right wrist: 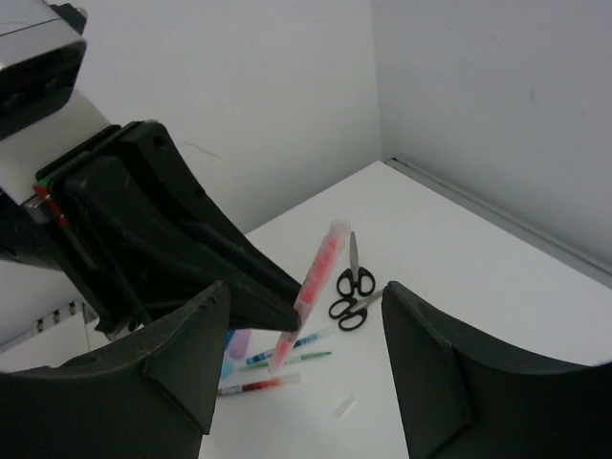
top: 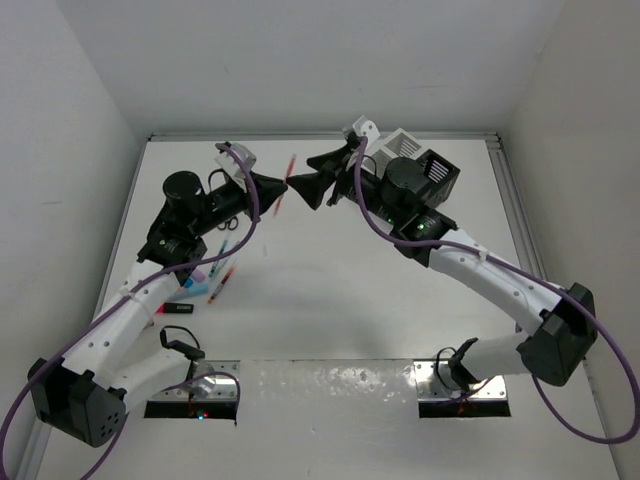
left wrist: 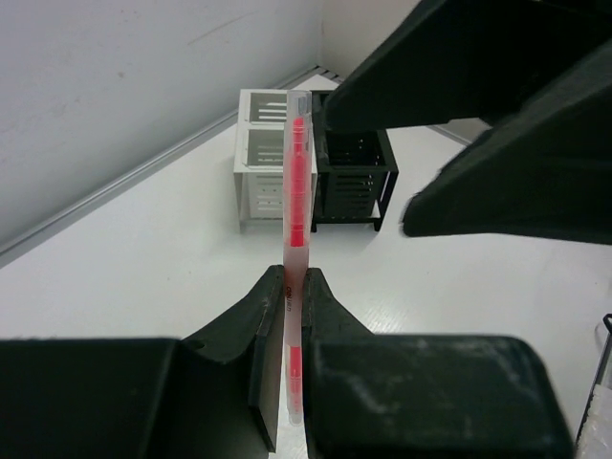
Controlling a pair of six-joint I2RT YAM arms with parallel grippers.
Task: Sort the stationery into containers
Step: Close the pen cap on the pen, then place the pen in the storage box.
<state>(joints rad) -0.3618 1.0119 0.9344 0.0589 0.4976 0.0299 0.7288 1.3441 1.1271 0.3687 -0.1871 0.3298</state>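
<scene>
My left gripper (left wrist: 295,277) is shut on a thin red pen (left wrist: 297,191), held upright above the table. In the top view the left gripper (top: 281,186) meets my right gripper (top: 299,187) tip to tip, with the pen (top: 291,166) between them. The right gripper (right wrist: 306,287) stands open, its fingers just short of the pen (right wrist: 320,268), not yet around it. Behind the right arm stand the white container (top: 398,143) and the black container (top: 438,176), also seen as the white box (left wrist: 260,158) and the black box (left wrist: 359,182).
Two black-handled scissors (right wrist: 354,282) lie on the table under the grippers. Beside them are several thin pens (right wrist: 287,354), a purple highlighter (right wrist: 239,341) and a small clear cap (right wrist: 342,408). More highlighters and pens (top: 205,278) lie by the left arm, near the left wall.
</scene>
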